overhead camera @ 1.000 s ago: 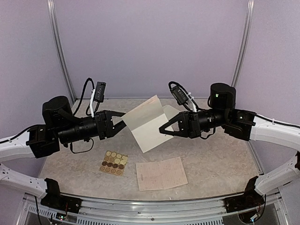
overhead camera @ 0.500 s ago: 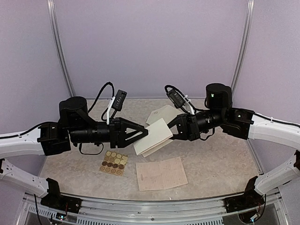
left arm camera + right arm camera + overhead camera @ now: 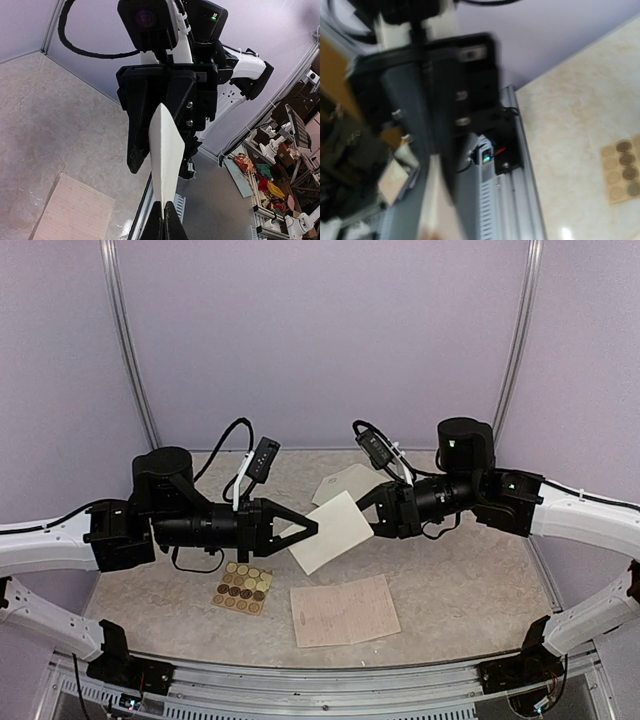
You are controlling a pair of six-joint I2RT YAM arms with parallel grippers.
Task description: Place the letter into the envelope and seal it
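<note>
1. Black left gripper (image 3: 312,528) pinches the folded letter's (image 3: 335,532) left edge, jaws closed on the paper;
2. letter hangs clear of the table (image 3: 470,580), long axis seemingly running gripper to gripper;
3. right gripper (image 3: 372,514) meets its right edge; whether those jaws grip cannot be told;
4. pinkish sheet lies flat below, untouched;
5. a second ago the left jaws stood open and apart, the letter higher and steeper.

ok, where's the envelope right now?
Top view: the envelope lies on the far part of the table, behind the folded letter, which is in the air between the two arms, its left edge pinched by the left gripper, its right edge at the right gripper, beyond the pinkish sheet.
</note>
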